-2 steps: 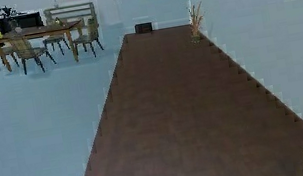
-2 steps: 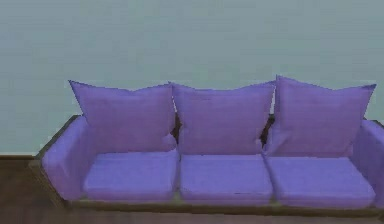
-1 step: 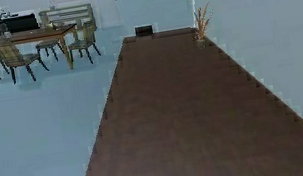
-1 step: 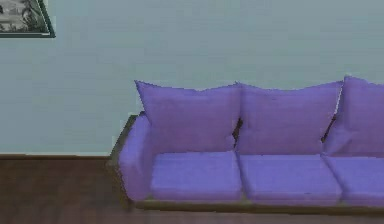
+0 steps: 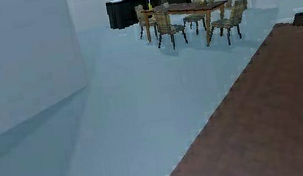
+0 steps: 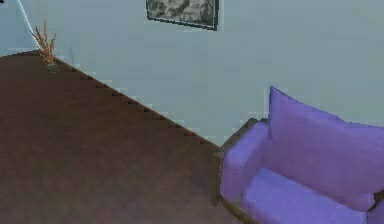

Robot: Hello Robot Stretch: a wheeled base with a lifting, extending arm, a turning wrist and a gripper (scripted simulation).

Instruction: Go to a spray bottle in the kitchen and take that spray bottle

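A dark wooden dining table (image 5: pixel 191 10) with several wooden chairs (image 5: pixel 168 29) around it stands far ahead across the pale floor in the forward view. Behind it runs a dark counter (image 5: pixel 133 9) with small things on top, too small to name. No shape here can be told as a spray bottle.
A pale wall (image 5: pixel 10 68) lies close along the forward view's left. Dark wood floor (image 5: pixel 276 117) spreads at its lower right. In the arm side view a purple sofa (image 6: pixel 300 165) stands against the wall, with a framed picture (image 6: pixel 182 11) above and a dried plant (image 6: pixel 45 42) at the upper left.
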